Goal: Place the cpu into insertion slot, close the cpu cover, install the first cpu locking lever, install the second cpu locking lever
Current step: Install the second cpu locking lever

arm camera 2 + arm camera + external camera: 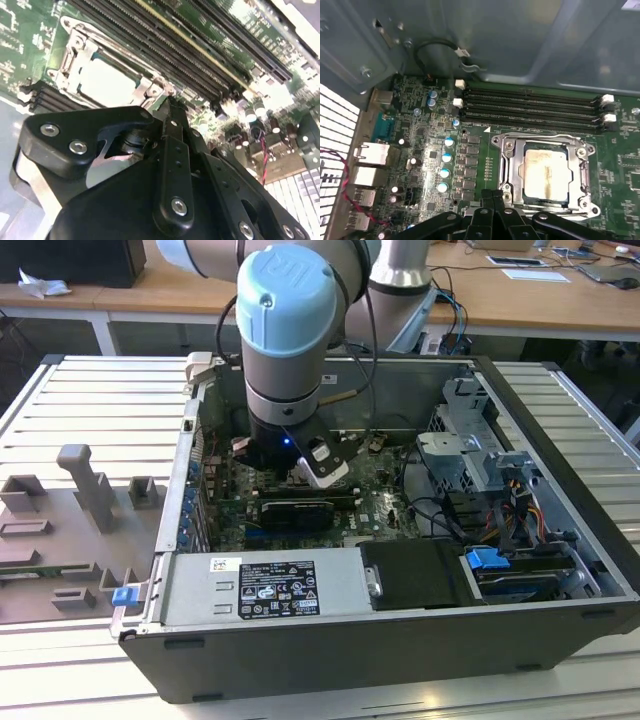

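Pale slatted metal worktable [90,400], wooden desks [520,300] behind with papers [535,274], even indoor light

slatted metal table [90,400], open computer case [400,640], grey fixtures [85,480]

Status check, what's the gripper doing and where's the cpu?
Gripper shut, holding nothing, right beside the socket. Cpu seated in the slot, cover down around it. Nothing in the way.
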